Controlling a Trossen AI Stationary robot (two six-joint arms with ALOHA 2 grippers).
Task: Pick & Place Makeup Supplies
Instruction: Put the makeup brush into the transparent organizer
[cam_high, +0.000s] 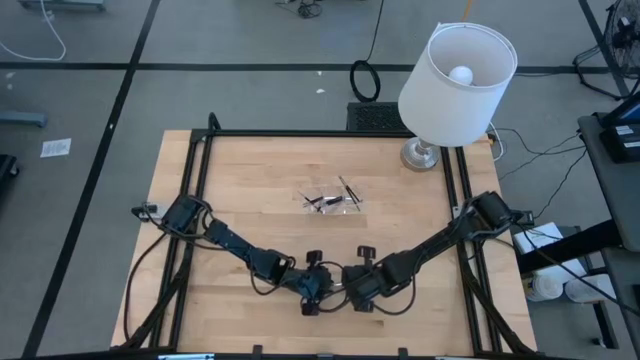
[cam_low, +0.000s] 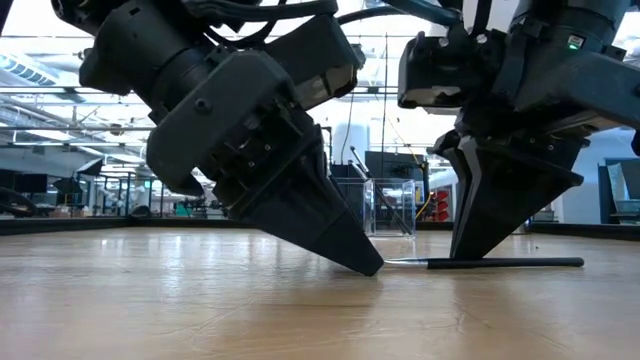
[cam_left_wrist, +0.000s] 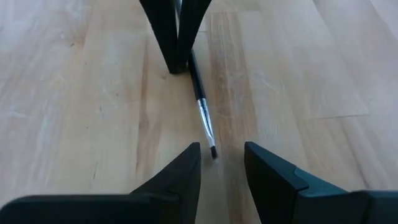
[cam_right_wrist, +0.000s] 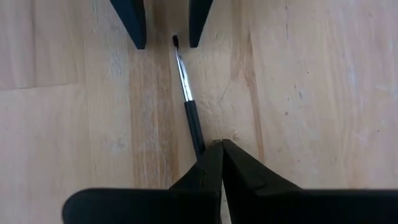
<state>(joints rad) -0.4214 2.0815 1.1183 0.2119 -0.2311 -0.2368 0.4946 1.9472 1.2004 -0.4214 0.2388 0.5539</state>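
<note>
My right claw (cam_right_wrist: 211, 148) is clenched on the brush (cam_right_wrist: 188, 99) flat on the tabletop (cam_right_wrist: 311, 93) — left claw (cam_left_wrist: 221, 158) released, straddling its tip.

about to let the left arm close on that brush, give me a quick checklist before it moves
1. Left gripper open, fingers either side of the brush tip: ok.
2. Brush lying flat on the table: ok.
3. Right gripper shut on the brush handle: ok in the wrist views, though the low view cannot confirm it.
4. Nothing else on the wood near the brush: ok.
5. Clear tray with the other sticks well away from both grippers: ok.
</note>
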